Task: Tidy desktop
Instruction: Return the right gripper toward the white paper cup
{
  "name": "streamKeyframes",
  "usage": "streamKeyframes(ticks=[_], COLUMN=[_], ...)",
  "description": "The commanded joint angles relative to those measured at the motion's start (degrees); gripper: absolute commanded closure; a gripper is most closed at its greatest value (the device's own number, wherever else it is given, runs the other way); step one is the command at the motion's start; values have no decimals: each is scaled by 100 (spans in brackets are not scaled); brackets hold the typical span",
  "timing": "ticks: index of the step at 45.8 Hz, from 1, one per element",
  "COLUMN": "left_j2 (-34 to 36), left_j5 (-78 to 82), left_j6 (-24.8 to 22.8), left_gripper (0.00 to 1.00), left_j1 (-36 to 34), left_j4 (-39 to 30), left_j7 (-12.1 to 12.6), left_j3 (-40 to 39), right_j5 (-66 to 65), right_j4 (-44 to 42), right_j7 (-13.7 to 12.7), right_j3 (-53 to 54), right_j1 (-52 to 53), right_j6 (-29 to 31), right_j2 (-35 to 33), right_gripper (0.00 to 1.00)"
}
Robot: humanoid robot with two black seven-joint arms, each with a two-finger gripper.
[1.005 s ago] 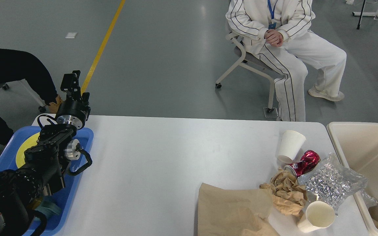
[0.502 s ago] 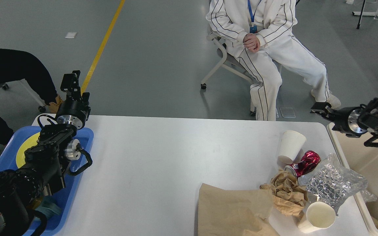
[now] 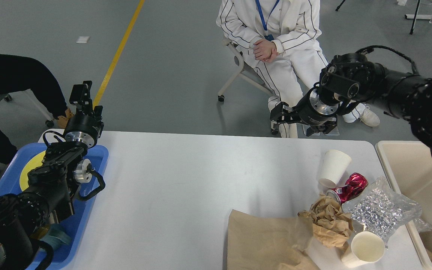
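Filling most of the view, the worktop [image 3: 186, 176] is a big smooth white rectangle with rounded corners, glossy, mostly bare in the middle. Long axis runs left to right, far edge toward the seated person [image 3: 276, 41]. Trash sits at its near right: two paper cups [image 3: 334, 168] [image 3: 366, 247], crushed red can [image 3: 349, 187], crumpled brown paper [image 3: 328, 221], flat brown bag [image 3: 264, 243], clear plastic bag [image 3: 383, 208]. Blue tray [image 3: 96, 150] at the left end, beige bin [image 3: 407, 165] at the right end.

Left claw [image 3: 81, 92] hangs above the far left corner, dark and end-on; can't tell if spread or pressed. Right claw [image 3: 279, 114] is spread, holding nothing, past the far edge.

Versus earlier: right arm, half a second ago only at the right border, has swung in leftward and higher. Person's chair shifted left. Left arm unchanged.
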Motion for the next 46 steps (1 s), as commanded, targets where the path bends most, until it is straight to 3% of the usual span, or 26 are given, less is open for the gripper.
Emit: streamKeyframes(ticks=[1,16,25,32,46], left_j2=[0,0,0,0,0], left_j5=[0,0,0,0,0], left_j6=[-1,-1,-1,-1,-1], left_gripper=[3,3,3,3,3], left_j1=[-1,-1,-1,-1,-1], left_j4=[0,0,0,0,0], left_j7=[0,0,0,0,0], left_j3=[0,0,0,0,0], right_j5=[3,3,-6,-32,-112], right_j4=[602,1622,1842,1781,1228], right_j7=[24,24,24,15,-29], right_j3=[251,-223,-575,-505,-496], right_j1=[572,1758,2005,1470,-235], right_j6=[532,602,541,251,-1190], right_j2=[-310,-1049,-1102,-1119,-1102], right_gripper=[0,0,0,0,0])
